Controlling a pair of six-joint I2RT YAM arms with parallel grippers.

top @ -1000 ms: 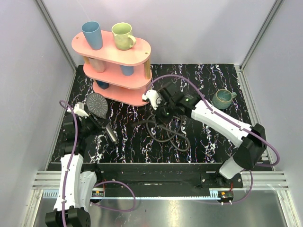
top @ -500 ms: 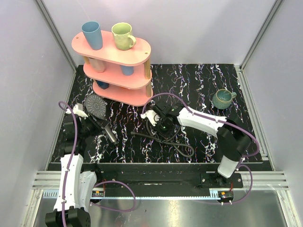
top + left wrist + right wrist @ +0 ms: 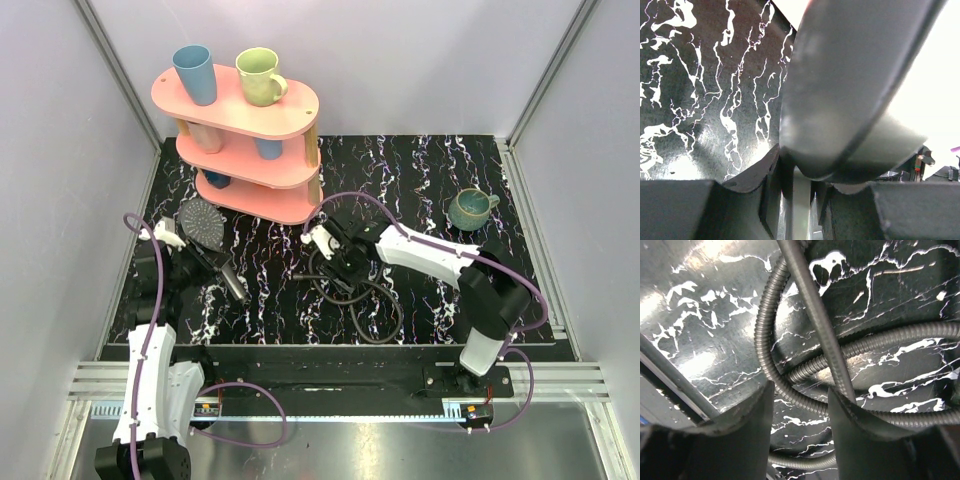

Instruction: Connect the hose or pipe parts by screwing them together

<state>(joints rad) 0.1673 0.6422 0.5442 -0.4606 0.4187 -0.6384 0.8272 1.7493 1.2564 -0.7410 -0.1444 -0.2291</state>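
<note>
The dark grey shower head (image 3: 203, 221) is off the table at the left, its handle slanting down toward the near right. My left gripper (image 3: 211, 263) is shut on that handle. In the left wrist view the shower head's handle fills the upper right of the frame, pinched in my left gripper (image 3: 799, 167). The black coiled hose (image 3: 372, 300) lies in loose loops on the table's middle. My right gripper (image 3: 336, 262) hovers open over the loops' far left side. In the right wrist view hose (image 3: 771, 340) strands cross beneath my right gripper (image 3: 801, 392), and one strand brushes the right finger (image 3: 855, 435).
A pink three-tier shelf (image 3: 290, 110) with cups stands at the back left, close behind both grippers. A teal mug (image 3: 469, 208) sits at the back right. Purple cables (image 3: 420, 222) run along both arms. The table's near edge is a black rail (image 3: 320, 362).
The right gripper came down and nearer from beside the shelf with the hose, then opened and let it go. The hose settled into looser loops. The left arm held still.
</note>
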